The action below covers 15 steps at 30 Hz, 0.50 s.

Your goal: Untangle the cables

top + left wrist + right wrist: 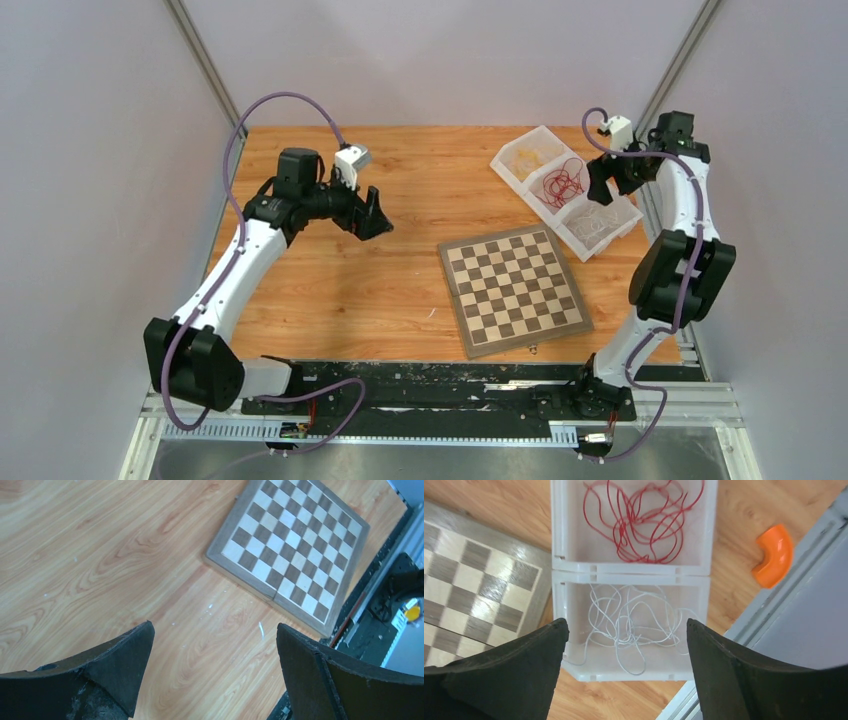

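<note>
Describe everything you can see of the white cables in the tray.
The white cables are very thin flexible wires, loosely looped and crossing one another in a tangled heap. They lie on the floor of the end compartment of a white plastic tray, a divider wall separating them from the red cables next door. One loop reaches toward the near wall. The open right gripper hangs over them, gripping nothing. Their number cannot be told.

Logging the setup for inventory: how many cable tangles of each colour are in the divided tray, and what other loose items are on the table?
Red cable tangle: 1
White cable tangle: 1
Yellow-orange cable tangle: 1
Chessboard: 1
Orange elbow piece: 1
Total: 5
</note>
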### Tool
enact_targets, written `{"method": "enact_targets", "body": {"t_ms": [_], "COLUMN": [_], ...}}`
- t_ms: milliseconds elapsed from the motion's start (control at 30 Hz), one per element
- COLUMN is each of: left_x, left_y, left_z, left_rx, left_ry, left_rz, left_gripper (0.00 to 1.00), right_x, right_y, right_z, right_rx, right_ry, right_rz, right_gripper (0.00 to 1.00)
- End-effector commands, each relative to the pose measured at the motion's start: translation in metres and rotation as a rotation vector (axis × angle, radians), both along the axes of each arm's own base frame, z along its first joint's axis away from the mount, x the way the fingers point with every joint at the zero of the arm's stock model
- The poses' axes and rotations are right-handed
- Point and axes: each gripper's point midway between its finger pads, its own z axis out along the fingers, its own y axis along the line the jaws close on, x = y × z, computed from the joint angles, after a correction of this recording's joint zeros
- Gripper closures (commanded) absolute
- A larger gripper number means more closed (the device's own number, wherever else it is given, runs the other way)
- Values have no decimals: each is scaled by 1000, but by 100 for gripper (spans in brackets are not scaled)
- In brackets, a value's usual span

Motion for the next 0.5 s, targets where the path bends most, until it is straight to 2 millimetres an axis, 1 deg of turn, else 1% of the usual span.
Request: {"method": "enact_targets", "body": {"t_ms": [0, 33, 67, 100, 133, 167, 200, 233, 267, 300, 333, 367, 400, 433, 467], "left_x": [30, 35, 41, 50, 52, 61, 62, 68, 73, 76, 82, 85, 87, 89, 88], "left_y": [16, 19, 26, 30, 39, 42, 53, 56, 69, 73, 89, 101, 111, 123, 130], "left_z": [7, 11, 2, 11, -5, 8, -7, 0, -8, -8, -12, -17, -22, -29, -34], "left_rx": [-9, -22, -13, -18, 6, 0, 12, -7, -15, -26, -28, 0, 23, 77, 103], "left_ry": [59, 80, 138, 143, 238, 230, 320, 325, 367, 377, 385, 377, 377, 363, 365], "left_rz": [127, 159, 195, 226, 257, 255, 277, 279, 315, 327, 370, 400, 429, 458, 471], "left_gripper": [0, 0, 0, 0, 0, 0, 0, 0, 0, 0, 0, 0, 0, 0, 0], "right_x": [7, 8, 9, 8, 7, 7, 6, 5, 5, 3, 2, -1, -8, -14, -20], "right_y": [28, 38, 48, 62, 76, 92, 108, 123, 138, 154, 169, 182, 204, 219, 231], "right_z": [79, 89, 98, 106, 113, 119, 125, 126, 129, 126, 121, 115, 106, 95, 83], "right_rx": [133, 164, 196, 225, 250, 272, 294, 322, 354, 390, 429, 461, 485, 492, 492], "right_ry": [-153, -164, -171, -177, -182, -190, -200, -203, -212, -205, -195, -182, -153, -134, -112], "right_rz": [-16, -14, -9, 6, 22, 42, 60, 70, 77, 78, 78, 80, 105, 119, 128], "right_gripper": [9, 8, 6, 4, 1, 0, 0, 0, 0, 0, 0, 0, 0, 0, 0]}}
